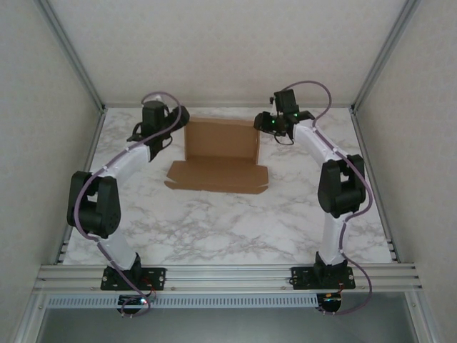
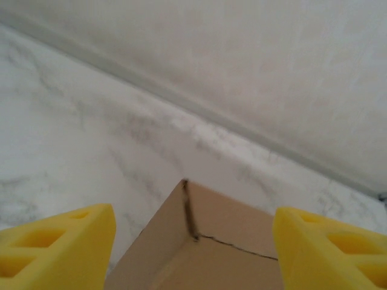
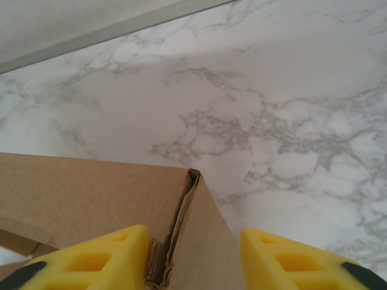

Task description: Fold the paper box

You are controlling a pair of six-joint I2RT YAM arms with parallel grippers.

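left gripper (image 2: 193,232): fingers apart astride paper box (image 1: 221,143) corner; not clamped
right gripper (image 3: 193,238): astride other corner; grip unclear
risk: unheld back wall may flop flat; hard pinch crushes corner

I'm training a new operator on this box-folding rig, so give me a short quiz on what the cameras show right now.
1. True or false: the paper box lies completely flat on the table.
2. The left gripper is: A) open, straddling a corner of the box; B) shut on a loose flap; C) above bare table, well away from the box.
3. Which corner of the box is the right gripper at, as seen from above?

Key: 1 false, its rear walls stand up; 2 A; 3 the far right corner.
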